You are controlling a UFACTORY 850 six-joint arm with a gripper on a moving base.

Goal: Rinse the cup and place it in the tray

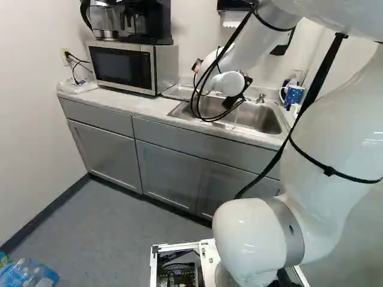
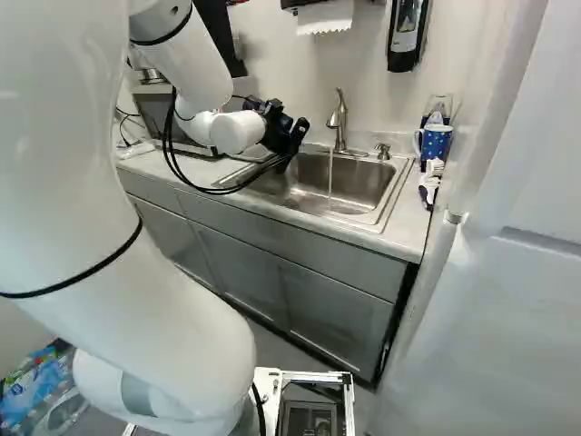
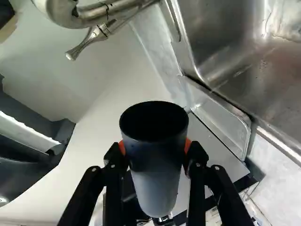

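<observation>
Cup (image 3: 156, 181), dark and tapering, is held above the near side of the sink area, by the end effector (image 3: 154, 148), whose two fingers are parted by the cup's width and pressed against it from opposite sides. Rinsing is judged to be the step in hand, since a thin stream of water (image 2: 330, 177) is being let down from the faucet (image 2: 339, 123) into the sink (image 2: 375, 216). The cup is seen apart from that stream in the right base view; whether its inside has been rinsed cannot be told. If rinsing is unfinished, its mouth should be brought under the water, then tipped out over the basin; otherwise it should be lowered into the shallow tray (image 3: 221, 117) beside the sink, and released once seated. Counted are one held cup, one tray, one sink, one faucet, one water stream, one blue spotted mug (image 2: 437, 141) on the worktop (image 2: 411, 218), one microwave (image 1: 122, 67) and one coffee maker (image 1: 105, 21).
</observation>
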